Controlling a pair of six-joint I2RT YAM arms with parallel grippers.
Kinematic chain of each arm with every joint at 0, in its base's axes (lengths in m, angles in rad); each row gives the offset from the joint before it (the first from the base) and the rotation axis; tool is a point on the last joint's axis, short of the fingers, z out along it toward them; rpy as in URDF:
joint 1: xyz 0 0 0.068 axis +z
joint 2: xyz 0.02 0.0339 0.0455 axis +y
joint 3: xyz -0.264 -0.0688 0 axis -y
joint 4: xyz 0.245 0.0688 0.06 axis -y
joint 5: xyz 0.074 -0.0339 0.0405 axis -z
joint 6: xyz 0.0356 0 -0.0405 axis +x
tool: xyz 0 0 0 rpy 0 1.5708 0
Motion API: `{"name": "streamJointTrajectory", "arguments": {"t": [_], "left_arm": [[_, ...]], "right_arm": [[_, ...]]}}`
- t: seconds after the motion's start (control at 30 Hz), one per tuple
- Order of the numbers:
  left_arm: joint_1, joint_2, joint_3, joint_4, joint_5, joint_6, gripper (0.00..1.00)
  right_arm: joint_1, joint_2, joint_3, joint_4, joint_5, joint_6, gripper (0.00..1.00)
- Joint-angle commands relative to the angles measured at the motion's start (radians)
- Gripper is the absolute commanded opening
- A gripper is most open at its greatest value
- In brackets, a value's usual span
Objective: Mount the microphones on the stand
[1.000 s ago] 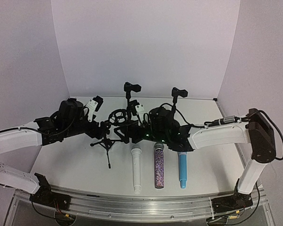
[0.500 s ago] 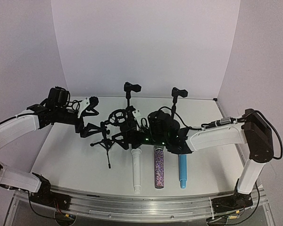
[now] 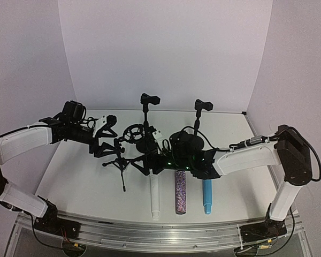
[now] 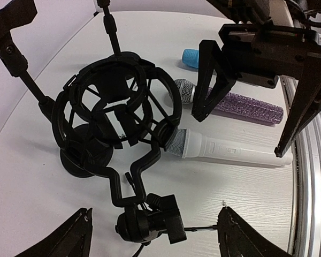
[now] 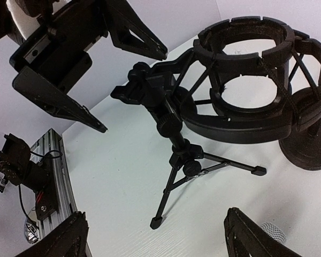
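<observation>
The three microphones lie side by side, not touching, on the white table point(image 3: 69, 176), low and centre in the overhead view. The white microphone point(image 3: 155, 197) is on the left, the glittery purple microphone point(image 3: 180, 194) in the middle and the light blue microphone point(image 3: 206, 196) on the right. None sits in a holder.

From overhead the right arm covers their heads. The left wrist view shows them (silver mesh on the white and purple ones, only a rounded blue end at top centre). There the white one's mesh lies close against the ring of the shock mount point(image 3: 132, 133), which sits on a tripod stand point(image 3: 120, 160) just left of the microphones.

The right tool point(image 4: 236, 136) hangs above the microphone heads, its fingers spread wide with nothing between them. The left tool point(image 3: 104, 135), left of the mount, is also wide open and empty.

The right wrist view shows the tripod's splayed legs and a round black base point(image 5: 310, 150) at the right edge. Two clip stands point(image 3: 148, 99) rise further back.
</observation>
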Motion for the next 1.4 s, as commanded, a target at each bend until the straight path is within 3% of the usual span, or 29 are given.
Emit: {"name": "streamJointTrajectory", "arguments": {"t": [0.0,0.33,0.57,0.73,0.9,1.13,1.37], "left_arm": [[-0.009,0.002,0.048,0.007,0.018,0.023,0.76],[-0.014,0.073,0.086,0.038,-0.033,-0.038,0.68],[-0.015,0.085,0.108,0.021,-0.004,-0.048,0.56],[-0.015,0.074,0.101,-0.008,0.029,-0.046,0.33],[-0.016,0.057,0.133,-0.055,0.060,-0.072,0.02],[-0.015,0.014,0.198,-0.052,0.044,-0.164,0.00],[-0.015,-0.007,0.307,-0.117,0.044,-0.149,0.00]], "right_arm": [[0.007,-0.047,0.006,0.038,0.019,-0.014,0.85],[0.007,-0.061,0.002,0.041,0.033,-0.027,0.85],[0.007,-0.072,-0.006,0.040,0.039,-0.038,0.85],[0.007,-0.072,-0.008,0.040,0.039,-0.039,0.85],[0.007,-0.062,-0.004,0.040,0.037,-0.043,0.85],[0.007,0.013,0.045,0.053,0.016,-0.044,0.85],[0.006,0.073,0.064,0.126,-0.027,-0.042,0.84]]}}
